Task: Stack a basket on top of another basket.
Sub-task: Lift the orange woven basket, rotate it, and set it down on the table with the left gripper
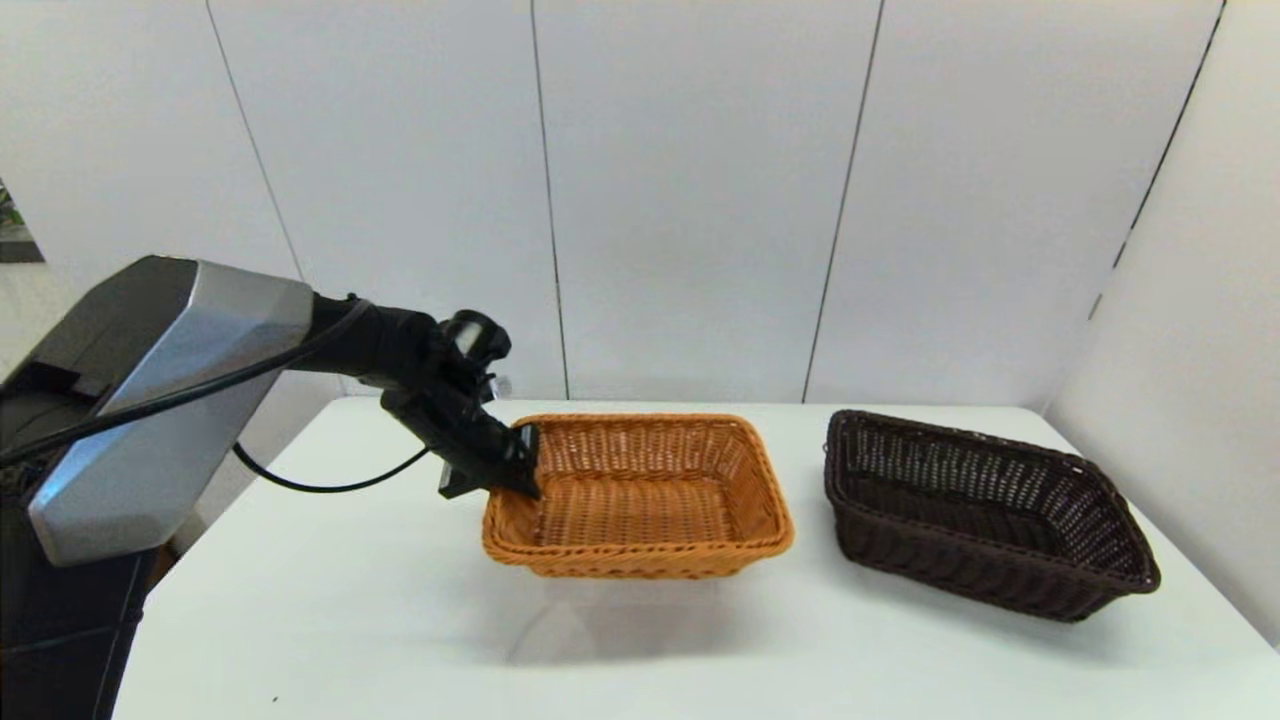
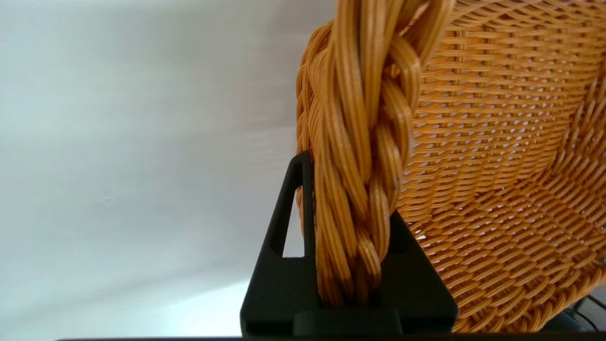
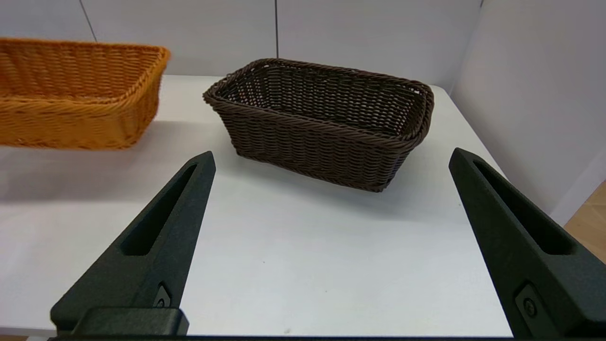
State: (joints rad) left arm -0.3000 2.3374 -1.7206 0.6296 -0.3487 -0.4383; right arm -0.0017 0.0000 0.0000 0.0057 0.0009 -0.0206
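The orange-tan basket (image 1: 640, 500) hangs a little above the white table, its shadow lying below it. My left gripper (image 1: 525, 465) is shut on the braided rim of its left short side. In the left wrist view the rim (image 2: 360, 156) runs between the two black fingers of the left gripper (image 2: 348, 189), with the woven inside (image 2: 497, 166) beyond. The dark brown basket (image 1: 985, 520) stands on the table to the right, apart from the orange one. My right gripper (image 3: 331, 152) is open and well above the table, facing the dark basket (image 3: 322, 118); the orange basket (image 3: 71, 94) shows off to one side.
The white table (image 1: 400, 620) is bounded by white wall panels behind and on the right. The left arm's grey housing (image 1: 150, 400) and its cable (image 1: 320, 487) sit at the left table edge. A strip of floor (image 3: 589, 213) shows beyond the table's right edge.
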